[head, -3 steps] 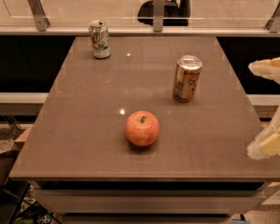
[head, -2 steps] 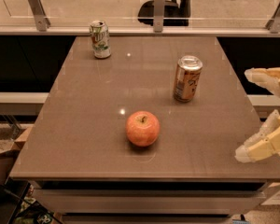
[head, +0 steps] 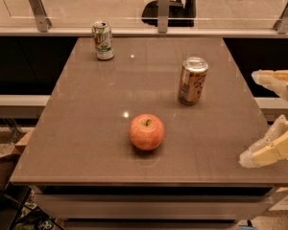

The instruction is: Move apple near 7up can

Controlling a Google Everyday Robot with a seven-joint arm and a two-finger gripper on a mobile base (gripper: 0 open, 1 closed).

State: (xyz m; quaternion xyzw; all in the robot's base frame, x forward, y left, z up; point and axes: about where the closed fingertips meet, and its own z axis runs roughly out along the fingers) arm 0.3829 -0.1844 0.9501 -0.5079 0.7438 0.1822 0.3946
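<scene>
The red-orange apple (head: 147, 131) sits on the brown table (head: 96, 104), a little in front of its middle. The white and green 7up can (head: 103, 40) stands upright near the table's far left corner, well apart from the apple. My gripper (head: 253, 119) is at the right edge of the view, over the table's right front edge, well right of the apple. Its two cream fingers (head: 271, 150) are spread wide apart and hold nothing.
A brown-gold can (head: 192, 80) stands upright right of centre, behind and to the right of the apple. A glass railing with metal posts (head: 163, 8) runs behind the table. Cardboard boxes (head: 9, 162) sit on the floor at the left.
My gripper has moved left, further into view, with its lower finger now over the table's right front edge. The apple and both cans have not moved.
</scene>
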